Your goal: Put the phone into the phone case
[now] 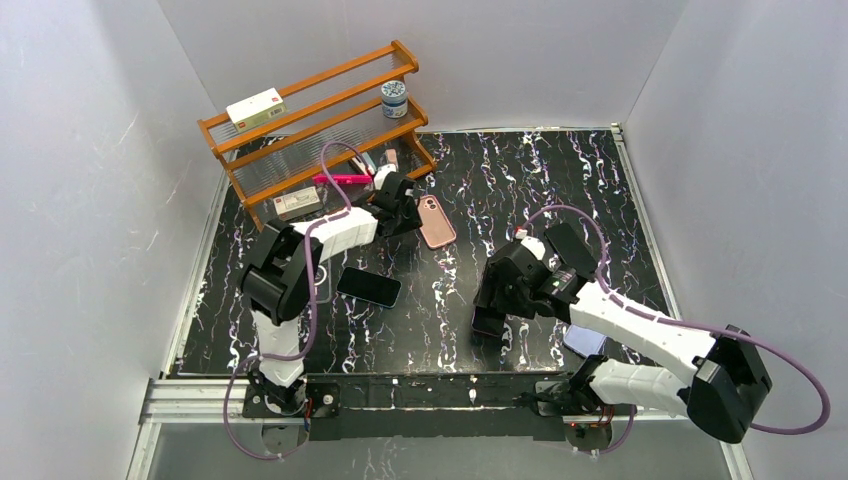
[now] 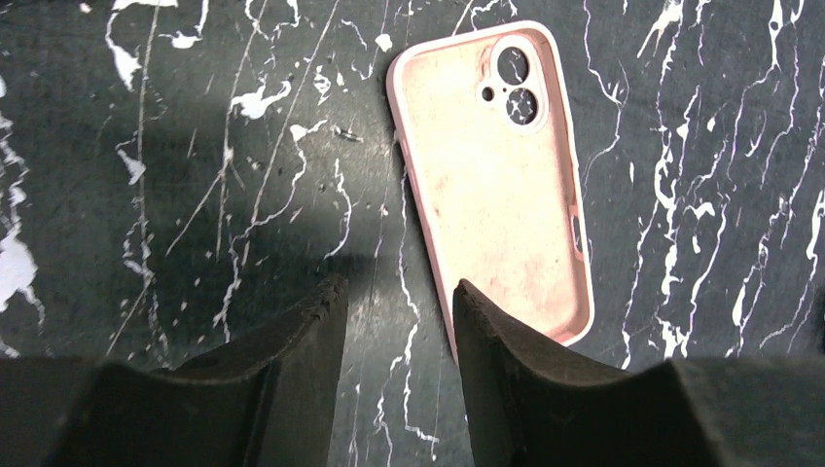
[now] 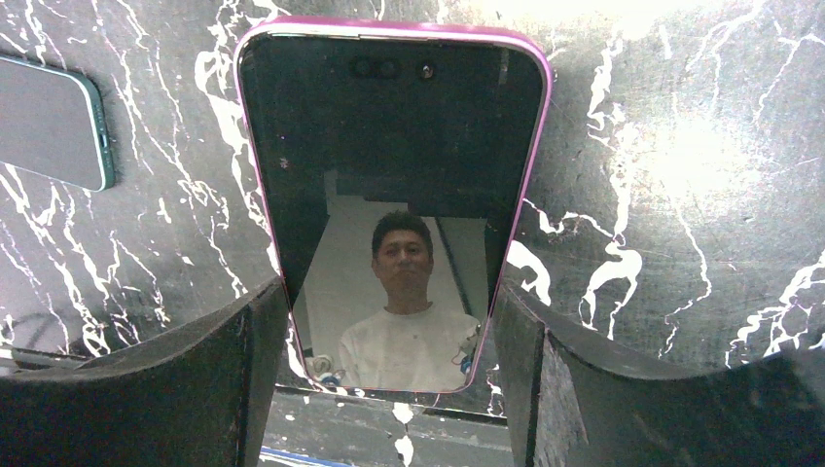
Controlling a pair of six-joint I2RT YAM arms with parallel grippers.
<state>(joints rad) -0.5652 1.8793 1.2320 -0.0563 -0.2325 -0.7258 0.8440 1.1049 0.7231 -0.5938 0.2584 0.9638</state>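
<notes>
Overhead and close left-wrist views seemingly share the phone case (image 1: 436,221).

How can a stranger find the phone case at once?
Start at the wooden rack at the far left of the table. Just in front of its right end, beside the left gripper, lies the case. It alone is pale pink and hollow, with camera holes, unlike the dark phone nearby.

Phone look: a black glass screen rimmed in magenta-pink is shown by the phone (image 3: 389,185) (reflections lie across it).
Phone state: gripped by its long edges in the right gripper (image 3: 389,297), screen turned toward the wrist camera.
Phone place: toward the near edge, right of the middle.
Case look: the phone case (image 1: 436,221) (image 2: 496,185) is pale pink, with camera cut-outs.
Case pose: laid flat, hollow side up.
Case place: toward the far edge, about midway from left to right.
</notes>
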